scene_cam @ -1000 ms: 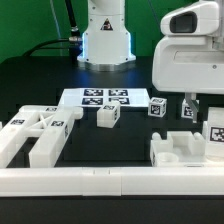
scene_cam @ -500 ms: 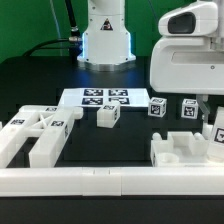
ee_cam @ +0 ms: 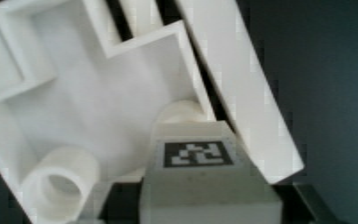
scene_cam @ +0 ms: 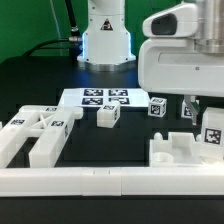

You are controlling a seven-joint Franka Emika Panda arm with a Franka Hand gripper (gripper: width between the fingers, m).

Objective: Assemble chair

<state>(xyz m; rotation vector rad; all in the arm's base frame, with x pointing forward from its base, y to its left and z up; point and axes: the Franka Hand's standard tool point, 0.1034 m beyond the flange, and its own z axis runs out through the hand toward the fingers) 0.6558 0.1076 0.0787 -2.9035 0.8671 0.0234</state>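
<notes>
My gripper (scene_cam: 211, 128) hangs at the exterior view's right, over a blocky white chair part (scene_cam: 180, 150). It is shut on a white leg bar (scene_cam: 212, 136) with a square tag that stands upright at that part. In the wrist view the tagged leg bar (ee_cam: 201, 160) fills the gap of the gripper (ee_cam: 201, 205), with a dark finger tight against each side. Behind it lies the white slab (ee_cam: 105, 90) with ribs and a round socket (ee_cam: 60, 185). More white chair parts (scene_cam: 35, 130) lie at the left.
The marker board (scene_cam: 100, 98) lies in the middle at the back, before the robot's base (scene_cam: 105, 40). Small tagged white blocks (scene_cam: 107, 116) (scene_cam: 157, 107) (scene_cam: 188, 108) stand near it. A long white rail (scene_cam: 110, 180) runs along the front edge.
The jaws have closed in on the tagged leg bar. The hand has shifted a little toward the exterior view's left.
</notes>
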